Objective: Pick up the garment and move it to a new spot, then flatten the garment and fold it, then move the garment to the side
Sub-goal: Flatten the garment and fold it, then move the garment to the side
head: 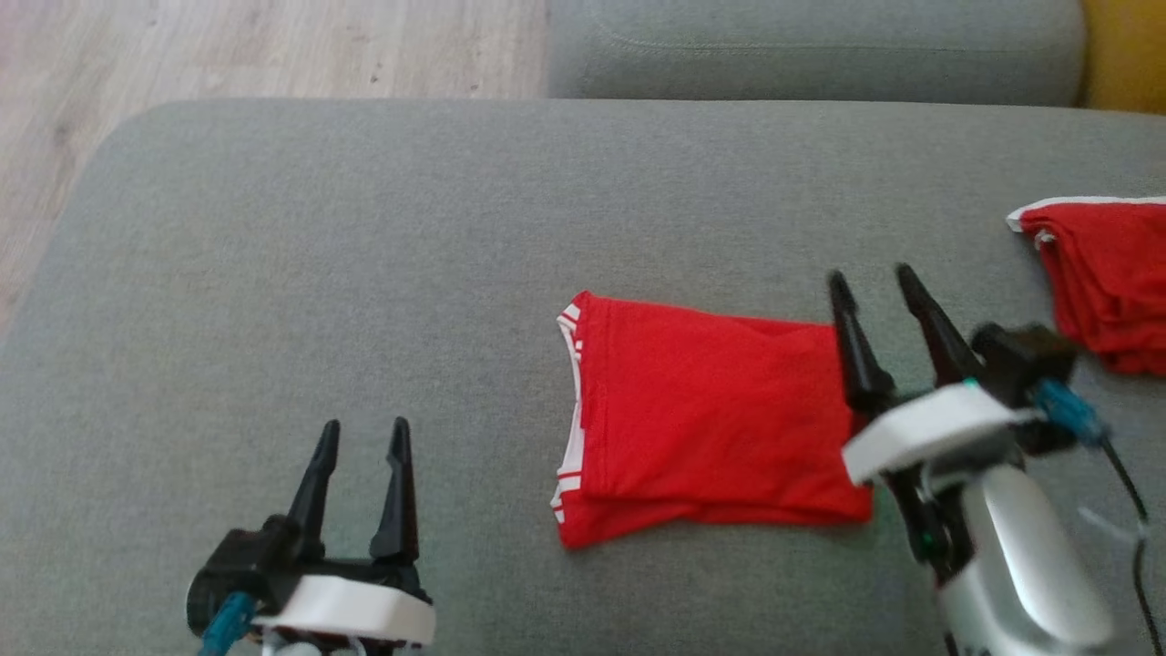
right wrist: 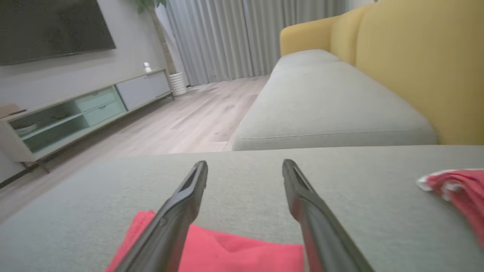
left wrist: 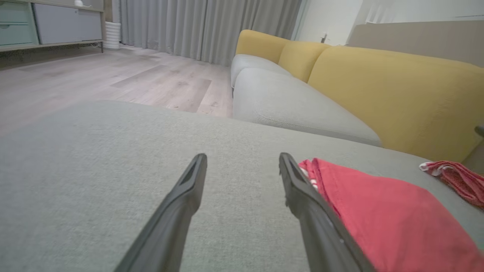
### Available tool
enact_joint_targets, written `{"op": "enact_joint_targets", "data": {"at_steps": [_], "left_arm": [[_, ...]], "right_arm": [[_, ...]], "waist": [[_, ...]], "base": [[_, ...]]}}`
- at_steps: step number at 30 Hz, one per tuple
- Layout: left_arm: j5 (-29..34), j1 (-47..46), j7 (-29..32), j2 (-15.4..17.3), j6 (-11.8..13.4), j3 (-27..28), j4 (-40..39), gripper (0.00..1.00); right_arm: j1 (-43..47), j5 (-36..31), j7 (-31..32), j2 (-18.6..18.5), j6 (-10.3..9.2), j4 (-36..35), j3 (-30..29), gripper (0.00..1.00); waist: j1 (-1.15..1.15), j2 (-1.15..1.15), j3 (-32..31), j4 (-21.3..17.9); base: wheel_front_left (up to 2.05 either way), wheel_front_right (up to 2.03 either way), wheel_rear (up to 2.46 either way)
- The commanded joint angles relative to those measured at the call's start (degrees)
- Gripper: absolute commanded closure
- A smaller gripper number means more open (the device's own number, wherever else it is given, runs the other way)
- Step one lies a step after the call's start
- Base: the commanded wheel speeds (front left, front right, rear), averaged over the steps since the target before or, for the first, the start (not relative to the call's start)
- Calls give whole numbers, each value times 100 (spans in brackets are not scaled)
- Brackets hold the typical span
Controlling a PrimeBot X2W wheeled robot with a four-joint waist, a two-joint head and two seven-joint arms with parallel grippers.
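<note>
Right gripper (head: 868, 273): fingers spread wide, nothing between them, holding nothing. Its left finger sits over the right edge of the folded red garment with white striped trim (head: 710, 419); I can't tell whether it touches the cloth. The rest of the garment lies flat to that gripper's left on the grey fabric sofa seat (head: 364, 255), white-trimmed edge farthest from the gripper.

Left gripper (head: 364, 424): also wide open and empty, over bare seat. The folded garment is to its right, near but apart from it.

A second, crumpled red garment with a white edge (head: 1107, 273) lies to the right of the right gripper, apart from the folded one.
</note>
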Motion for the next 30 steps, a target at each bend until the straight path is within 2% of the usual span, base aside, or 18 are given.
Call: {"op": "enact_joint_targets", "data": {"at_steps": [1, 9, 14, 20, 30], "left_arm": [[50, -278, -2, -17, -20, 152, -134, 0], [-42, -97, -2, -103, 3, 116, 97, 0], [-109, 124, -16, -84, 76, 184, 178, 0], [-151, 276, -36, -37, 142, 295, 241, 0], [-151, 291, -55, -24, 113, 321, 296, 0]], "right_arm": [[23, -86, -78, 56, 21, -268, 31, 0], [1104, -560, -299, 57, 21, -930, -443, 0], [1567, -437, -319, 57, 21, -1079, -400, 0], [1716, -382, -383, 57, 21, -973, -319, 0], [1648, -410, -437, 57, 21, -729, -350, 0]], "waist": [[0, 0, -48, -52], [0, 0, -404, -364], [0, 0, -497, -485], [0, 0, -533, -515], [0, 0, -540, -424]], "base": [[0, 0, 0], [0, 0, 0], [0, 0, 0], [0, 0, 0], [0, 0, 0]]}}
